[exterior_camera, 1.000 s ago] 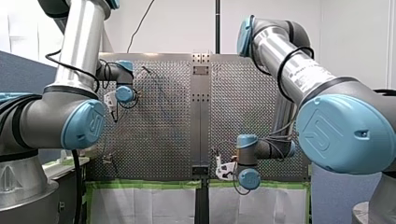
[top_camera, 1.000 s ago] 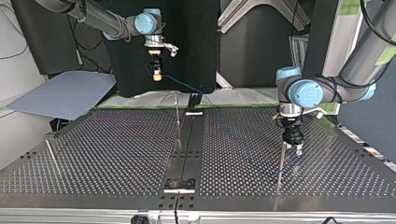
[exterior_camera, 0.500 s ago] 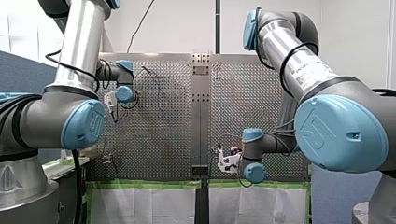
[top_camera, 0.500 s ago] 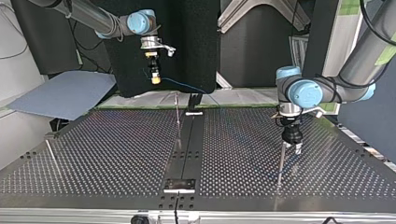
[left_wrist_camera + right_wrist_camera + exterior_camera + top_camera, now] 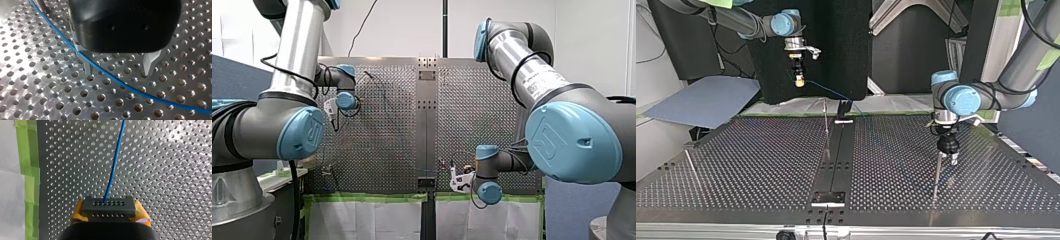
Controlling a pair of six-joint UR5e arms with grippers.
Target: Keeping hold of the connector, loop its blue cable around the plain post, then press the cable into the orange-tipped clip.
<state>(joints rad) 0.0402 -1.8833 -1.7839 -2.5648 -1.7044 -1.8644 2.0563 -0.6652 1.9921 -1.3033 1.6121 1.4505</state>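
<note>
Left of centre in top view, right gripper (image 5: 798, 82) clamps connector (image 5: 108, 207) between yellow pads; blue cable (image 5: 113, 167) runs ahead. Left gripper (image 5: 118, 68) low over table (image 5: 761, 160), fingers (image 5: 149, 62) spread, cable crossing at fingertips. Judgement: carry connector wide round post (image 5: 937, 172), modest slack, firm grip.

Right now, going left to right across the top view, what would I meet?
Thin metal rod → my right arm's yellow-padded hand, holding the dark connector → thin upright metal post → black upright fixture → my left arm's black hand.
</note>
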